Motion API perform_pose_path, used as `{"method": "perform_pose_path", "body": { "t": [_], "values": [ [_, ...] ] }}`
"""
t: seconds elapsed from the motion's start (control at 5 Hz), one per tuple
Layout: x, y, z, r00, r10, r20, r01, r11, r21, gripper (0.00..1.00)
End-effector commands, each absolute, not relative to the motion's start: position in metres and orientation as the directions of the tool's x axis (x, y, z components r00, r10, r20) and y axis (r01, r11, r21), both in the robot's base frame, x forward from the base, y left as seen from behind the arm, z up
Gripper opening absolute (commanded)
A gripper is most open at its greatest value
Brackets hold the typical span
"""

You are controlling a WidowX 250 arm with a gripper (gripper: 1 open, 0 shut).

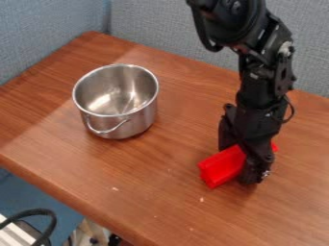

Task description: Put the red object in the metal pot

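The red object [221, 169] lies on the wooden table at the front right, with its right part hidden behind my gripper. My gripper [249, 165] points straight down and is lowered over that end, its black fingers [263, 171] standing wide on either side of the block. The jaws look open and the block rests on the table. The metal pot [122, 121] stands upright and empty at the left, about a pot's width from the block. Its wire handle hangs down the front.
The wooden table [154, 154] ends in a front edge running diagonally from the left to the bottom middle. Cables [33, 226] lie below that edge at the lower left. A blue wall stands behind the table.
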State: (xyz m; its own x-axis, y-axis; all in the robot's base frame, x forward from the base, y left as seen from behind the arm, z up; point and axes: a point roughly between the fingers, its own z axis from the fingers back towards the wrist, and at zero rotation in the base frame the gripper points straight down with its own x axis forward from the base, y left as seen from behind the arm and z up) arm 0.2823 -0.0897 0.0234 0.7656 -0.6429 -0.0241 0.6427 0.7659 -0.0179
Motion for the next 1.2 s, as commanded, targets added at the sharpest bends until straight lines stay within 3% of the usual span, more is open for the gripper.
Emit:
{"method": "perform_pose_path", "body": {
  "t": [0.0, 0.6, 0.8, 1.0],
  "values": [
    [0.285, -0.087, 0.028, 0.777, -0.630, -0.005, 0.630, 0.777, -0.014, 1.00],
    [0.286, -0.084, 0.030, 0.785, -0.619, 0.003, 0.619, 0.785, -0.017, 1.00],
    [0.286, -0.083, 0.032, 0.790, -0.614, 0.005, 0.614, 0.789, -0.017, 0.00],
    [0.284, -0.078, 0.039, 0.813, -0.583, -0.002, 0.582, 0.812, -0.030, 0.00]
  ]
}}
